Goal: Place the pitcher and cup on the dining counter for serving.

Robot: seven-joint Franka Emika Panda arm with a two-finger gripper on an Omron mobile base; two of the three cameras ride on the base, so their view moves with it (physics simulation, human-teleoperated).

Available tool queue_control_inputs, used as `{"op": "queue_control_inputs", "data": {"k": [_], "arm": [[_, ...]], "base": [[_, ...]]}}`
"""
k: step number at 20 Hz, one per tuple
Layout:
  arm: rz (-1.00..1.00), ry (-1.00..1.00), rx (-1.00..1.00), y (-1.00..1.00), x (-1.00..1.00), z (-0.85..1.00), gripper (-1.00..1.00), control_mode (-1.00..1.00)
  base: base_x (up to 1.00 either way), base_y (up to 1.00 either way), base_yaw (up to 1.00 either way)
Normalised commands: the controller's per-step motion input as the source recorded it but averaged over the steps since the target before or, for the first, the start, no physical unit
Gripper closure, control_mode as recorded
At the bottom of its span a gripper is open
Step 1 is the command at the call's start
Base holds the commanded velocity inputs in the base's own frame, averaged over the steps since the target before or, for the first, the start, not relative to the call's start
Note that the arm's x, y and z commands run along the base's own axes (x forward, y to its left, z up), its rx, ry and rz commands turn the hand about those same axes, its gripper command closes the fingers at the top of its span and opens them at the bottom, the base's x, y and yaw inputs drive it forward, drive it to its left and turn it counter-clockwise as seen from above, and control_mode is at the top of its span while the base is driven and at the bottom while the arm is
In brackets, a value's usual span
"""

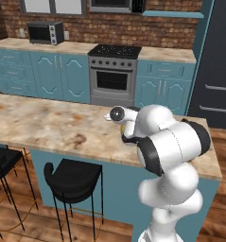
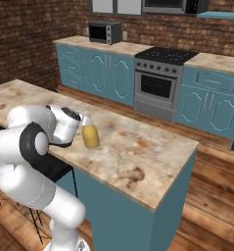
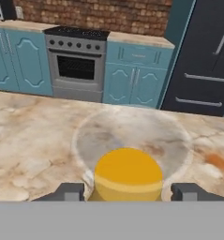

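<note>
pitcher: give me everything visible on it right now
The pitcher is a clear, see-through jug, its lower part filled with a yellow-orange liquid. It stands upright on the dining counter near the stool-side edge. In the hand view its body sits between the claw fingertips; actual contact is unclear.

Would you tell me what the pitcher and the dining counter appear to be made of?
The pitcher looks like clear glass or plastic: see-through, with yellow-orange liquid inside. The dining counter looks like polished stone: beige slab with brown marbled veining.
</note>
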Motion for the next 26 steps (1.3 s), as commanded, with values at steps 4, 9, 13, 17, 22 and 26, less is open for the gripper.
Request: {"op": "queue_control_inputs", "data": {"k": [4, 9, 13, 17, 22, 26], "arm": [[0.03, 0.00, 0.04, -0.14, 0.00, -0.49, -1.00, -1.00], [0.01, -0.01, 0.04, -0.30, -0.04, -0.36, -1.00, -1.00], [0.00, -0.05, 0.01, -0.16, -0.24, -0.06, -1.00, -1.00], [0.00, -0.06, 0.00, 0.00, -0.25, 0.09, -1.00, -1.00], [0.00, 0.00, 0.00, 0.00, -0.17, 0.42, -1.00, -1.00], [0.00, 0.02, -0.02, 0.14, -0.29, 0.64, -1.00, -1.00]], "base": [[0.00, 0.00, 0.00], [0.00, 0.00, 0.00], [0.00, 0.00, 0.00], [0.00, 0.00, 0.00], [0.00, 0.00, 0.00], [0.00, 0.00, 0.00]]}}
